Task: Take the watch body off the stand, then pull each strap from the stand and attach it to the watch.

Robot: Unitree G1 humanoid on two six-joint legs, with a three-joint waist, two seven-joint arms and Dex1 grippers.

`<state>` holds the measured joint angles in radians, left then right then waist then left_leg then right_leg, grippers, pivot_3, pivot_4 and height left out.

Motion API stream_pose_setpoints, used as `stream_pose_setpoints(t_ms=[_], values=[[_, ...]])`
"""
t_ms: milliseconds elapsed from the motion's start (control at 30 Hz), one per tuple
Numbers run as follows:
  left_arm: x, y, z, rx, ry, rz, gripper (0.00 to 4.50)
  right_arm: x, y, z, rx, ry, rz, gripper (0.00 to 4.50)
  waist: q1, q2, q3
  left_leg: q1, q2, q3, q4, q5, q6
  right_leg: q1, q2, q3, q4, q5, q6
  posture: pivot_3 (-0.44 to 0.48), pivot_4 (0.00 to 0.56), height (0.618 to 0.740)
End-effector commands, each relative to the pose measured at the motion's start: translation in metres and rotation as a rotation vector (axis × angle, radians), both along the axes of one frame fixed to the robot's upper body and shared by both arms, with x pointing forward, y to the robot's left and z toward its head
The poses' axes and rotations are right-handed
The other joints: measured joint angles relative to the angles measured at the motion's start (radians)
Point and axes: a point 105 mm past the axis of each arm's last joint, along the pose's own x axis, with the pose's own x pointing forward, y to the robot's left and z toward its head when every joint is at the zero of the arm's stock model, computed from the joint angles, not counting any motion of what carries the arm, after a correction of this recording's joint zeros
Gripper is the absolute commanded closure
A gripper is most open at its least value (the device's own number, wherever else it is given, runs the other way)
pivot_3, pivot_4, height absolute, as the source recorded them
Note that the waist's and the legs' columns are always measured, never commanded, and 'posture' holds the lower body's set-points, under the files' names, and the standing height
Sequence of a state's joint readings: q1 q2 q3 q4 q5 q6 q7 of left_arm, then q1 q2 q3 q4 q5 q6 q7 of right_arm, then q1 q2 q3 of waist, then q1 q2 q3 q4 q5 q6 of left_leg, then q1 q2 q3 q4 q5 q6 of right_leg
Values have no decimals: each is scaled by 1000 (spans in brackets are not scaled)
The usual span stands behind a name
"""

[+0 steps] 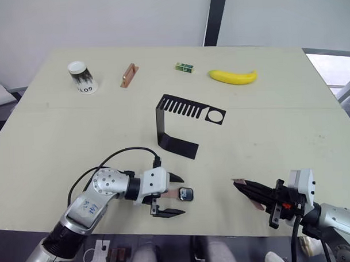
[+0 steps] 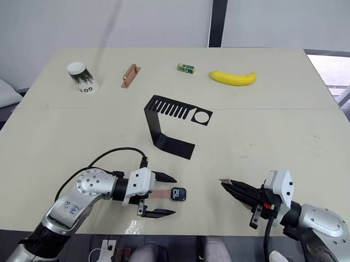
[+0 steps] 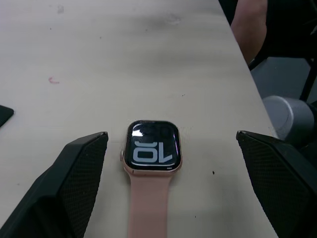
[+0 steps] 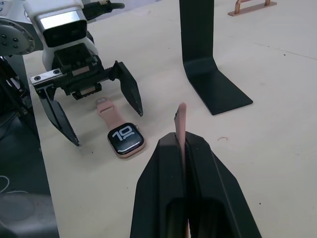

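Left hand is spread wide around the small black rounded-square watch body, lying on the near table with one pale pink strap attached. Right hand pinches the second thin pink strap; it looks soft and light, best held near the end.

This is looking like a robotics test lab. A plain pale desk is sitting in front of bare white wall panels split by a dark post. Unrelated test props are lying in a row along the desk's far edge: a paper cup, a copper block, a small green box and a banana.
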<state>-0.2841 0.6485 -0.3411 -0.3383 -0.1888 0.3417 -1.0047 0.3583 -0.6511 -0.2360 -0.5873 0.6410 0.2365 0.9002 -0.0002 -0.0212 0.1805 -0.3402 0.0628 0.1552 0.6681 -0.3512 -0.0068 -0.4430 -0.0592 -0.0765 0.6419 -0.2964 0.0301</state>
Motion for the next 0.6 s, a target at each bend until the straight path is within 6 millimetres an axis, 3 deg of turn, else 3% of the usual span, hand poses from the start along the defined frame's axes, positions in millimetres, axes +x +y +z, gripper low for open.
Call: stream_pose_setpoints(t_ms=[33,233,600], values=[[2,-5,-7,11,-24,35,25,-9,8,5,-22,-34,67,4500,0,0,0,0,0,0,0,0,0,0,0,0,0,0,0,0,150,740],[5,-12,-15,15,2,44,25,-12,10,6,-39,-42,84,4500,-1,0,0,2,0,1,0,0,0,0,0,1,1,0,0,0,150,740],[5,-7,-35,56,41,80,25,-8,11,10,-32,-52,67,4500,0,-1,-1,5,0,1,0,0,0,4,0,1,1,0,0,0,150,740]])
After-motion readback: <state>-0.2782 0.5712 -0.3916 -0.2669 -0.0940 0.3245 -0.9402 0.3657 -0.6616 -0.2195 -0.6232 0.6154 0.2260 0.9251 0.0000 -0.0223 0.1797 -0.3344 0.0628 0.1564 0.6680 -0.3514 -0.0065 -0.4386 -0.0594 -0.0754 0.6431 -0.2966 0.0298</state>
